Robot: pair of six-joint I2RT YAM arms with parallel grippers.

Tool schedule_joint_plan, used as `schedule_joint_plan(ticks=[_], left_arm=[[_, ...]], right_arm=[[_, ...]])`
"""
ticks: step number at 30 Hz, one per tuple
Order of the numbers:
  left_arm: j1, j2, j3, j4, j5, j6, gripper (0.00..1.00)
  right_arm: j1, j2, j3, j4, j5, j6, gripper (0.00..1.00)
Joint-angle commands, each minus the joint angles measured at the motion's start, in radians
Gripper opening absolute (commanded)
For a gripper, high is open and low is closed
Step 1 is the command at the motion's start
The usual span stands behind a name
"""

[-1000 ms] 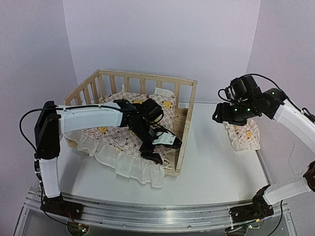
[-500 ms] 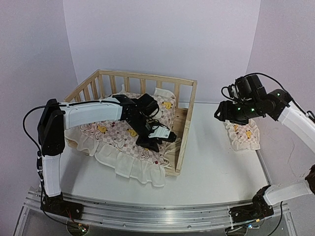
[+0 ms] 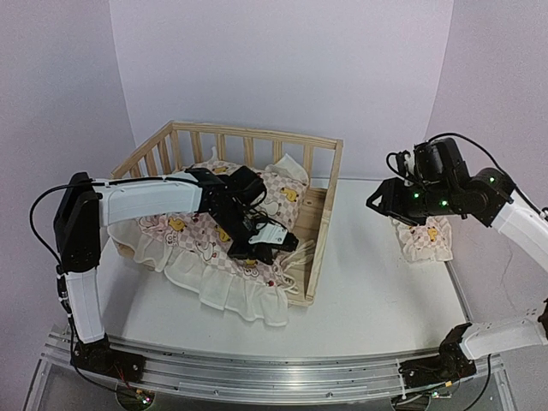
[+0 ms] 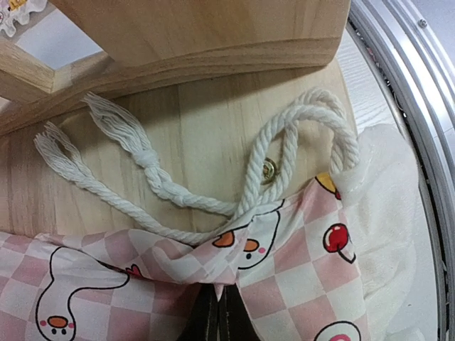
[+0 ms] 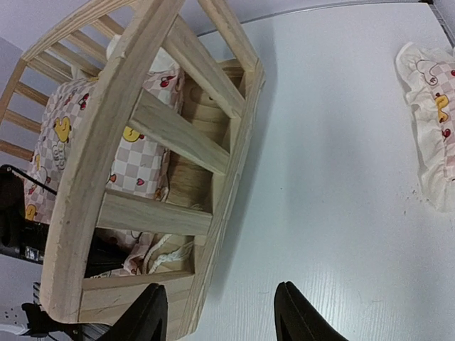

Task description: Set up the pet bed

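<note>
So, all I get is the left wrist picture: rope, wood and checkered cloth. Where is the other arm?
Observer: The right fingers hover over the white table, to the right of the pet bed.
Operator: Are they carrying anything?
Observer: No, they stand open with nothing between them.
Operator: Is there any bedding I can't see from here?
Observer: Yes, a small pillow lies on the table, outside the bed on its right.
</note>
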State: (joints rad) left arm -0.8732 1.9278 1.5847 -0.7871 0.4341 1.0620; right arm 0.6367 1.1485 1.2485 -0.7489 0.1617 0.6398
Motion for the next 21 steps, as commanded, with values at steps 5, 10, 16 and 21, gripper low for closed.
schedule_joint_plan(ticks=[5,10,16,21], left_arm=[[0.136,-0.149,0.169,-0.073,0.223,-0.034,0.0],[0.226,-0.206,0.159,-0.149,0.275,0.083,0.0],[0.286,-0.243,0.093,-0.306,0.272,0.266,0.0],[0.333,-0.267,0.01,-0.335,0.205,0.371,0.0]], right_arm=[[0.213,0.087,0.216,0.154,-0.03,-0.256,0.48],[0.37,0.174,0.278,0.256,-0.078,-0.413,0.45],[0.503,0.292,0.318,0.265,-0.062,-0.49,0.43],[0.575,0.382,0.322,0.267,-0.015,-0.48,0.38]])
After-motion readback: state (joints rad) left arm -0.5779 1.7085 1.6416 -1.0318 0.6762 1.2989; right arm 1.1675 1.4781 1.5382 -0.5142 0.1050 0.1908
